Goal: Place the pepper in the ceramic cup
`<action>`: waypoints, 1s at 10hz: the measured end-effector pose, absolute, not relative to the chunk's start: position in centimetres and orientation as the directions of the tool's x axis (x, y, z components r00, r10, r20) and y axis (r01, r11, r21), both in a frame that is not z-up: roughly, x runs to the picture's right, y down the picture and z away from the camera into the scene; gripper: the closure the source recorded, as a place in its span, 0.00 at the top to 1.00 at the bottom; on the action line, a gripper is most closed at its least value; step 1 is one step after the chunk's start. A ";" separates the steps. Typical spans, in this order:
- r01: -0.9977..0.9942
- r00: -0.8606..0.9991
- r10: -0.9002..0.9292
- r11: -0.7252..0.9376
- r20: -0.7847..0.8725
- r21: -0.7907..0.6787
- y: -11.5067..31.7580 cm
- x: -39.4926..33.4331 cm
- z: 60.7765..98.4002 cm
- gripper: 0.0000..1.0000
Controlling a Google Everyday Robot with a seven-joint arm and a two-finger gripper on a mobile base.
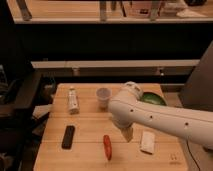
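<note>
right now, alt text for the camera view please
A white robot arm reaches across a wooden table, its open gripper hovering close beside a red pepper lying flat. A pale ceramic cup stands farther back.
</note>
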State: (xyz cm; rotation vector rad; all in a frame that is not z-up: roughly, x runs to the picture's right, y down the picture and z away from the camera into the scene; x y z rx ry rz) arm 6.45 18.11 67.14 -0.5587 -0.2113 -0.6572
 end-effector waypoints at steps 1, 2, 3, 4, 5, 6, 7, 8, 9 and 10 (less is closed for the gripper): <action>0.632 0.775 -0.522 0.648 0.358 -0.425 18.5 6.0 67.2 0.80; 0.636 0.772 -0.523 0.648 0.361 -0.420 18.6 5.5 67.4 0.80; 0.641 0.767 -0.527 0.644 0.366 -0.417 18.9 5.4 67.6 0.80; 0.646 0.763 -0.529 0.642 0.370 -0.414 19.4 5.2 68.1 0.80; 0.650 0.760 -0.531 0.639 0.376 -0.411 19.9 4.5 68.6 0.80; 0.650 0.760 -0.529 0.638 0.379 -0.413 20.4 4.4 69.0 0.80; 0.650 0.760 -0.527 0.637 0.382 -0.414 20.8 4.2 69.4 0.80; 0.649 0.760 -0.525 0.638 0.383 -0.415 21.0 4.3 69.6 0.80; 0.651 0.759 -0.524 0.636 0.387 -0.414 21.1 4.3 69.8 0.80; 0.657 0.753 -0.528 0.629 0.392 -0.415 21.6 4.3 70.3 0.80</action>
